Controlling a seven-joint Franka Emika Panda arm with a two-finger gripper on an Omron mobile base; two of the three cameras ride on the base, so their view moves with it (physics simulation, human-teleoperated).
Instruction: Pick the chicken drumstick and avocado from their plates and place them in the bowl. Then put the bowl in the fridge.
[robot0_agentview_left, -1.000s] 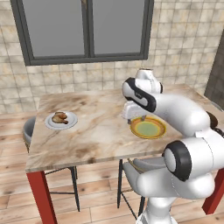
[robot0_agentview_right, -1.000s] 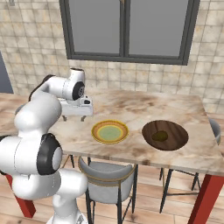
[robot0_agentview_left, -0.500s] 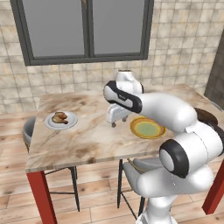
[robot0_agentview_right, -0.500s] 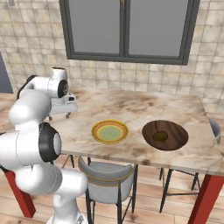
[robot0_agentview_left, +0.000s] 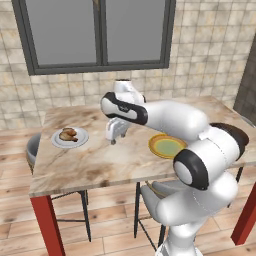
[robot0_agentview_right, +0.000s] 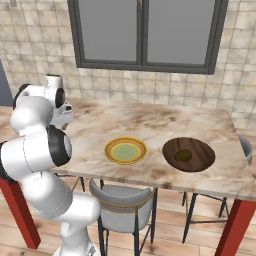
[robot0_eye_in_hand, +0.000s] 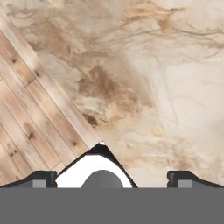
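While the chicken drumstick (robot0_agentview_left: 68, 134) lies on the small white plate (robot0_agentview_left: 70, 138) at the left end of the marble table (robot0_agentview_left: 100, 160), the avocado (robot0_agentview_right: 183, 155) is still on the dark brown plate (robot0_agentview_right: 189, 154) at the other end. So the step in hand, as I judge it, is the fetching of the drumstick; the yellow-rimmed bowl (robot0_agentview_left: 167, 146), between the white plate and the brown plate, is bare.

Taking the white plate as landmark: the claw (robot0_agentview_left: 114, 136) hangs over the table to the right of it, near but clearly apart, with bare marble between them. The yellow-rimmed bowl is further right, on the far side of the claw. In the hand view the two finger tips (robot0_eye_in_hand: 41, 178) stand wide apart with nothing between them, so the claw is open and empty. Below it this view shows marble and the table edge with the wooden floor (robot0_eye_in_hand: 30, 122) beyond, and no plate, so I think it is not yet above the drumstick.

The next move calls for carrying the hand further left until it stands over the white plate, then lowering with the fingers on both sides of the meat and closing. The drumstick is small and rounded, so the fingers should probably take its thick part, not the bone end.
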